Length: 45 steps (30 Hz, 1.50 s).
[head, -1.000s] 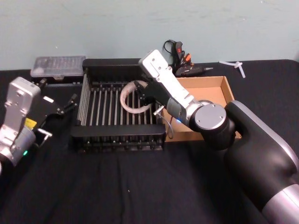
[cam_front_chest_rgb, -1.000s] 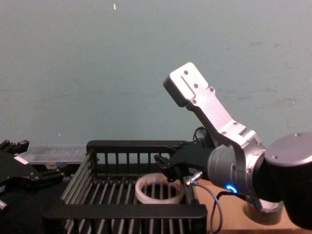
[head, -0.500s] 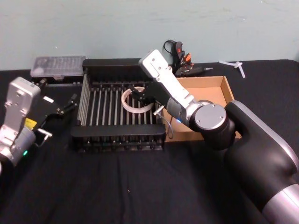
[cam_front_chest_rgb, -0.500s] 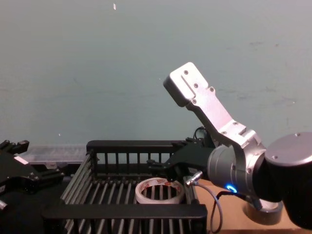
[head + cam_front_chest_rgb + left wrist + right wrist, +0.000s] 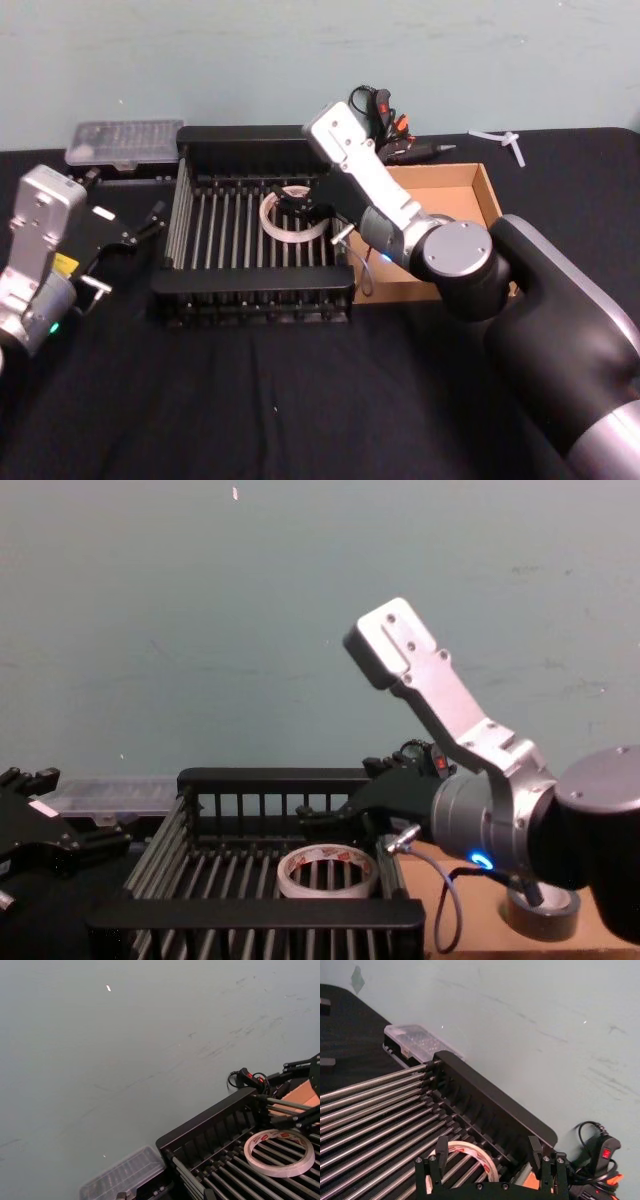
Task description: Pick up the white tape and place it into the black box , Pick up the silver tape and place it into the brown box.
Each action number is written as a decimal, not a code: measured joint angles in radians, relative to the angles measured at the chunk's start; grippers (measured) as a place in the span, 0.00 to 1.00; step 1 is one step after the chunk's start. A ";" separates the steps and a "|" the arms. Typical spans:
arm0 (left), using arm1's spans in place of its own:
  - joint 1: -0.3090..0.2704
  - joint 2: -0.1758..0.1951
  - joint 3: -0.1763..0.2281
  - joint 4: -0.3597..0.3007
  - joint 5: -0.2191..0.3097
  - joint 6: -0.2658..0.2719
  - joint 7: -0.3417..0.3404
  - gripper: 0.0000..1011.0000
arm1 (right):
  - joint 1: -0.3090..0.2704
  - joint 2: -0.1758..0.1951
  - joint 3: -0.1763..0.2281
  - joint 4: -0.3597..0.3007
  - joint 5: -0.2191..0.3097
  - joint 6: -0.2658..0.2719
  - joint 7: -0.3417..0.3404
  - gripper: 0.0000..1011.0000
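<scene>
The white tape point(image 5: 290, 218) lies flat on the slatted floor of the black box point(image 5: 250, 285), towards its far right corner. My right gripper point(image 5: 298, 200) hangs just above the roll, open, and its fingers point(image 5: 441, 1147) stand apart from the white tape point(image 5: 467, 1157). The chest view shows the roll point(image 5: 327, 872) resting free behind the crate's front rim point(image 5: 250, 912). A dark grey silver tape point(image 5: 540, 912) sits low at the brown box point(image 5: 470, 190), beside my right arm. My left gripper point(image 5: 150, 222) stays parked left of the crate.
A clear plastic case point(image 5: 122, 142) lies behind the crate's left corner. Black and orange tools with a cable point(image 5: 385, 125) lie at the back, and a white plastic piece point(image 5: 505, 140) farther right. The brown box touches the crate's right side.
My right gripper opened and let go of the white tape, which dropped from a tilt to lie flat on the crate floor. The gripper rose slightly. The left arm stayed still.
</scene>
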 joint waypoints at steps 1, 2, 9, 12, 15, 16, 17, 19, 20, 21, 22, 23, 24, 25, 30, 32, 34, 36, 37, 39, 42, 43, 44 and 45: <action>0.000 0.000 0.000 0.000 0.000 0.000 0.000 0.99 | -0.006 0.002 0.006 -0.013 0.001 0.003 0.003 0.99; 0.000 0.000 0.000 0.000 0.000 0.000 0.000 0.99 | -0.010 0.004 0.011 -0.022 0.001 0.004 0.004 0.99; 0.000 0.000 0.000 0.000 0.000 0.000 0.000 0.99 | -0.064 0.034 0.061 -0.141 0.003 0.030 0.000 0.99; 0.000 0.000 0.000 0.000 0.000 0.000 0.000 0.99 | -0.083 0.048 0.080 -0.180 0.004 0.039 -0.005 0.99; 0.000 0.000 0.000 0.000 0.000 0.000 0.000 0.99 | -0.116 0.072 0.114 -0.236 0.004 0.055 -0.017 0.99; 0.000 0.000 0.000 0.000 0.000 0.000 0.000 0.99 | -0.124 0.076 0.123 -0.247 0.004 0.058 -0.020 0.99; 0.000 0.000 0.000 0.000 0.000 0.000 0.000 0.99 | -0.131 0.081 0.131 -0.257 0.004 0.062 -0.023 0.99; 0.000 0.000 0.000 0.000 0.000 0.000 0.000 0.99 | -0.154 0.093 0.153 -0.284 0.003 0.073 -0.032 0.99; 0.000 0.000 0.000 0.000 0.000 0.000 0.000 0.99 | -0.161 0.097 0.162 -0.292 0.003 0.076 -0.035 0.99; 0.000 0.000 0.000 0.000 0.000 0.000 0.000 0.99 | -0.169 0.100 0.169 -0.299 0.003 0.080 -0.038 0.99; 0.000 0.000 0.000 0.000 0.000 0.000 0.000 0.99 | -0.185 0.106 0.185 -0.315 0.003 0.088 -0.044 0.99; 0.000 0.000 0.000 0.000 0.000 0.000 0.000 0.99 | -0.193 0.110 0.193 -0.322 0.002 0.092 -0.048 0.99; 0.000 0.000 0.000 0.000 0.000 0.000 0.000 0.99 | -0.202 0.113 0.201 -0.328 0.002 0.097 -0.051 0.99; 0.000 0.000 0.000 0.000 0.000 0.000 0.000 0.99 | -0.209 0.115 0.209 -0.333 0.002 0.100 -0.054 0.99; 0.000 0.000 0.000 0.000 0.000 0.000 0.000 0.99 | -0.258 0.123 0.255 -0.357 0.002 0.118 -0.068 0.99; 0.000 0.000 0.000 0.000 0.000 0.000 0.000 0.99 | -0.274 0.123 0.269 -0.361 0.002 0.122 -0.072 0.99; 0.000 0.000 0.000 0.000 0.000 0.000 0.000 0.99 | -0.289 0.122 0.282 -0.363 0.002 0.126 -0.073 0.99; 0.000 0.000 0.000 0.000 0.000 0.000 0.000 0.99 | -0.298 0.120 0.290 -0.363 0.002 0.127 -0.074 0.99; 0.000 0.000 0.000 0.000 0.000 0.000 0.000 0.99 | -0.301 0.119 0.293 -0.363 0.002 0.128 -0.074 0.99; 0.000 0.000 0.000 0.000 0.000 0.000 0.000 0.99 | -0.311 0.116 0.301 -0.361 0.002 0.129 -0.074 0.99; 0.000 0.000 0.000 0.000 0.000 0.000 0.000 0.99 | -0.319 0.112 0.311 -0.356 0.002 0.130 -0.074 0.99; 0.000 0.000 0.000 0.000 0.000 0.000 0.000 0.99 | -0.321 0.111 0.313 -0.356 0.001 0.130 -0.074 0.99; 0.000 0.000 0.000 0.000 0.000 0.000 0.000 0.99 | -0.323 0.110 0.315 -0.354 0.001 0.130 -0.074 0.99; 0.000 0.000 0.000 0.000 0.000 0.000 0.000 0.99 | -0.325 0.108 0.318 -0.352 0.000 0.131 -0.073 0.99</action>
